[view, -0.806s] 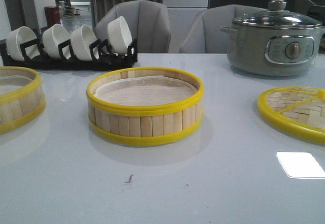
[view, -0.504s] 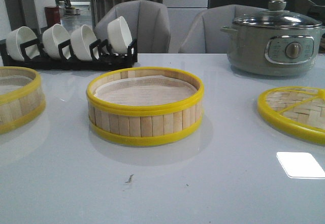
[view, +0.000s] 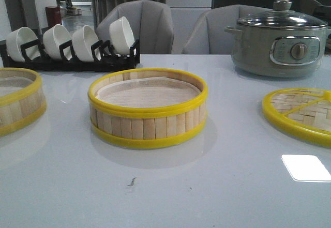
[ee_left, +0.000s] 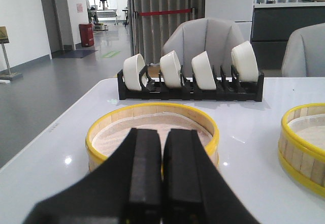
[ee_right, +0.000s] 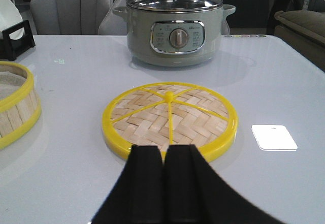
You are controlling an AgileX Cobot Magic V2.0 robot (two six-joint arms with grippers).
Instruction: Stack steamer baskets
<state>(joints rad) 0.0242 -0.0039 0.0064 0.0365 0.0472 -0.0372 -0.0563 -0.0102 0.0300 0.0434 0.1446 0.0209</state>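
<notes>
Both claws are pressed closed and empty. Left claw (ee_left: 162,183) faces one yellow-rimmed round bamboo steamer basket (ee_left: 152,132) just ahead; the second basket (ee_left: 304,137) sits off to its side. Best to open wide, grip the near rim squarely, and lift level.

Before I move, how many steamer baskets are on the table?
2. The middle basket sits at the table's center; the left basket lies at the left edge, partly cut off. The lid lies flat on the right.

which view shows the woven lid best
The right wrist view: the whole lid lies flat, its weave and yellow spokes clear. The front view cuts it off at the right edge; the left wrist view misses it.
</notes>
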